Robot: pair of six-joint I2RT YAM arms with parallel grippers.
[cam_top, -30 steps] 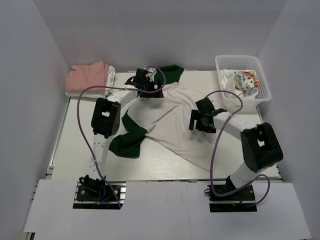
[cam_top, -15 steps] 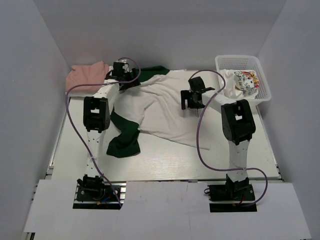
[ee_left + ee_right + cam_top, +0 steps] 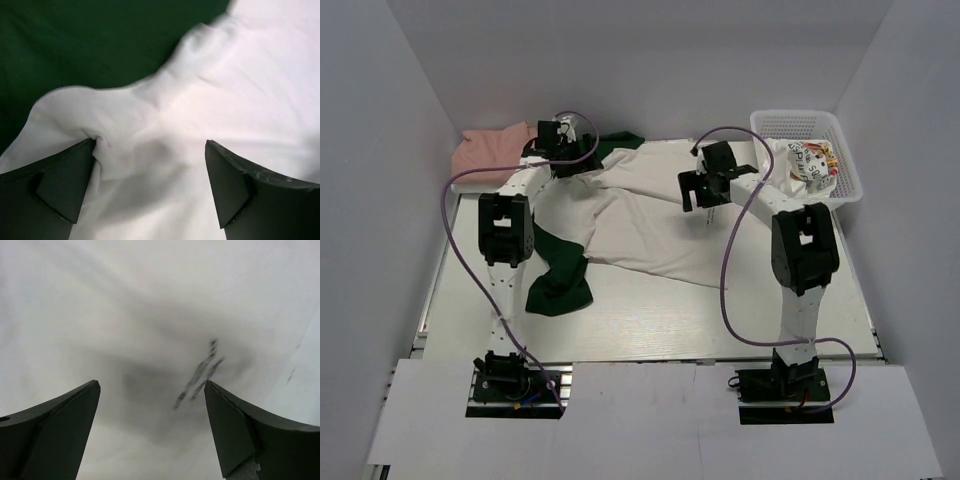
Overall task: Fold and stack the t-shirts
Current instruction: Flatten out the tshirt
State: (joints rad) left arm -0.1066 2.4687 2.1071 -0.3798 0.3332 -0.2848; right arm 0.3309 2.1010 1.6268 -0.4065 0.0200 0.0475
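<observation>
The large white t-shirt [image 3: 650, 215] with dark green sleeves lies spread across the table, one sleeve [image 3: 560, 275] crumpled at the front left, the other [image 3: 620, 145] at the back. My left gripper [image 3: 575, 158] is open at the shirt's back left corner; in the left wrist view [image 3: 150, 150] white cloth [image 3: 225, 90] lies between the jaws beside the green sleeve [image 3: 75, 40], a fold touching the left finger [image 3: 65, 185]. My right gripper [image 3: 700, 195] is open over the shirt's middle right; its wrist view [image 3: 152, 390] shows white cloth with black print [image 3: 200, 372]. The salmon-pink shirt [image 3: 495, 148] lies folded at the back left.
A white plastic basket [image 3: 840, 150] at the back right holds a bundled white printed cloth [image 3: 810, 165]. White walls close in the table on three sides. Purple cables loop from both arms over the table.
Both arms have swung toward the back of the table, and the large shirt has been dragged back and leftward with them, spreading flatter. The left gripper now sits beside the pink shirt.
</observation>
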